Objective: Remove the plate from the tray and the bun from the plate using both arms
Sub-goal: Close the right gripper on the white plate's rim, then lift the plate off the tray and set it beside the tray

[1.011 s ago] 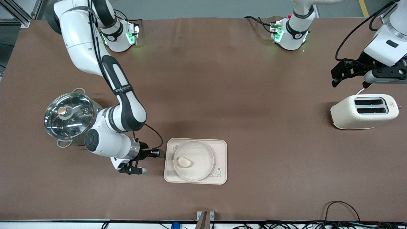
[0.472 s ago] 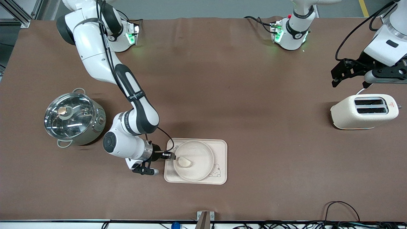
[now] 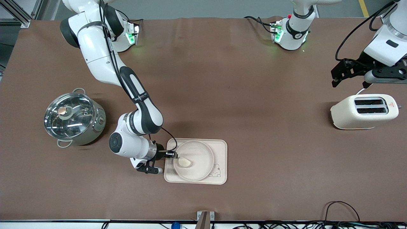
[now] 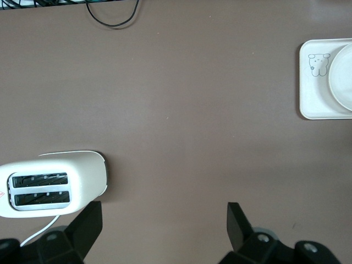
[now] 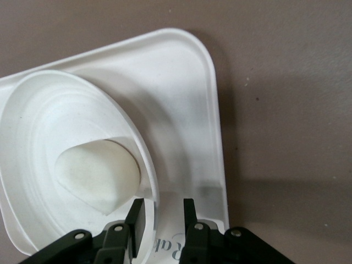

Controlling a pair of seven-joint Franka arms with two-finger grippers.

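Observation:
The round cream plate (image 3: 201,158) sits on the rectangular cream tray (image 3: 221,148) with a rabbit drawing. The small pale bun (image 3: 184,162) lies in the plate near the rim toward the right arm's end. My right gripper (image 3: 173,155) is low at that rim. In the right wrist view its open fingers (image 5: 159,212) straddle the plate's rim (image 5: 144,157), one inside next to the bun (image 5: 99,173), one over the tray (image 5: 181,104). My left gripper (image 3: 337,76) waits open and empty above the table near the toaster, fingers wide apart (image 4: 162,231).
A steel pot with a glass lid (image 3: 71,116) stands toward the right arm's end, close to the right arm's elbow. A cream toaster (image 3: 364,111) stands at the left arm's end, also in the left wrist view (image 4: 52,181). Cables lie along the table's near edge.
My right arm has swung from beside the pot toward the tray, bringing its gripper from short of the tray onto the plate's rim. The left arm has not moved.

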